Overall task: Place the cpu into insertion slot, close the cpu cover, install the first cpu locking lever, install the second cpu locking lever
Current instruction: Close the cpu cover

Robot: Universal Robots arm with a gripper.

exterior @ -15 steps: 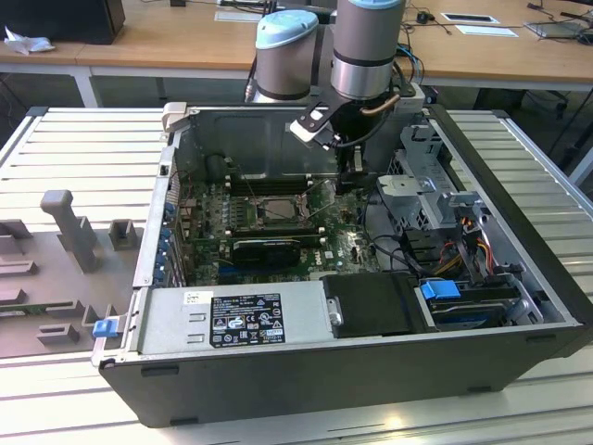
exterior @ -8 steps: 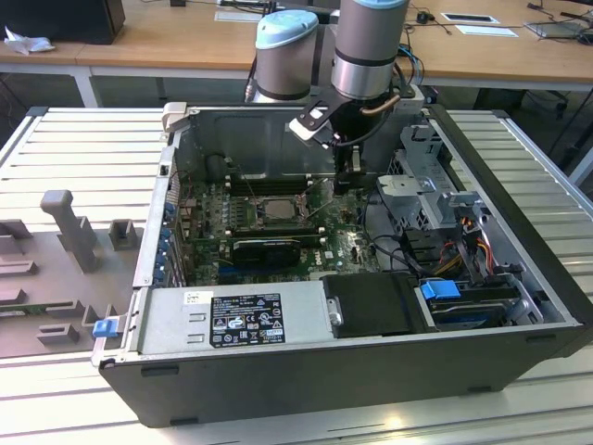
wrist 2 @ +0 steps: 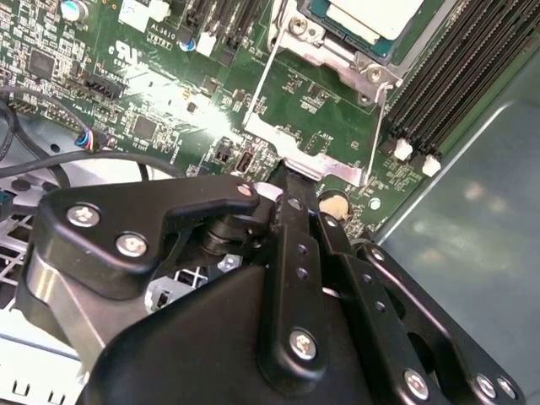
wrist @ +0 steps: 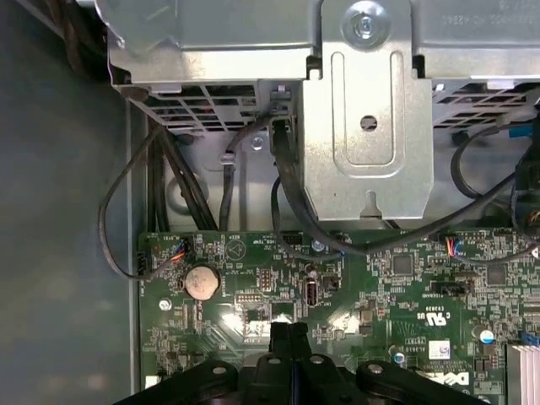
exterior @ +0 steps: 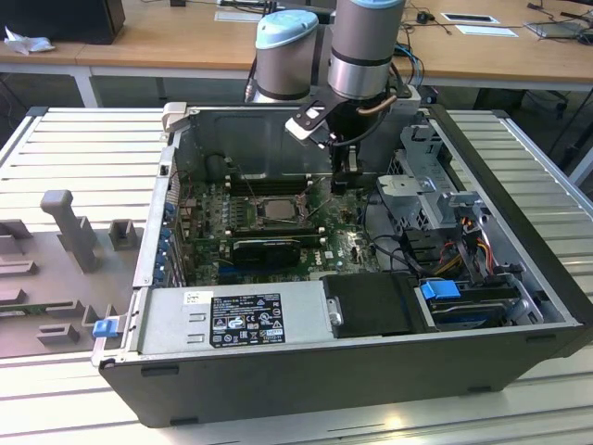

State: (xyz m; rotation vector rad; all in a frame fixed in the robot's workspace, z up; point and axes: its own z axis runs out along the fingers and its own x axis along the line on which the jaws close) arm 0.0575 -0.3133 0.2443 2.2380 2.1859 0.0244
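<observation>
The cpu (exterior: 277,209) lies in the insertion slot (exterior: 252,215) on the green board, its pale top (wrist 2: 375,15) uncovered; the cpu cover (wrist 2: 333,55) is open, tilted up toward my gripper. Two thin wire levers (wrist 2: 260,80) (wrist 2: 378,126) run along the socket's sides. My gripper (exterior: 346,184) hangs inside the case, on the exterior view's right of the socket. Its black fingers (wrist 2: 291,177) are shut together, the tips at a silvery metal tab (wrist 2: 316,160) on the socket's edge. Nothing shows between the fingers (wrist: 289,331).
Black memory slots (wrist 2: 456,76) flank the socket. A metal drive cage (wrist: 363,110) with black cables (wrist: 283,190) stands to the right of my gripper in the exterior view. A coin cell (wrist: 202,281) sits on the board. The power supply (exterior: 232,320) fills the case front. Grey fixtures (exterior: 69,227) stand outside.
</observation>
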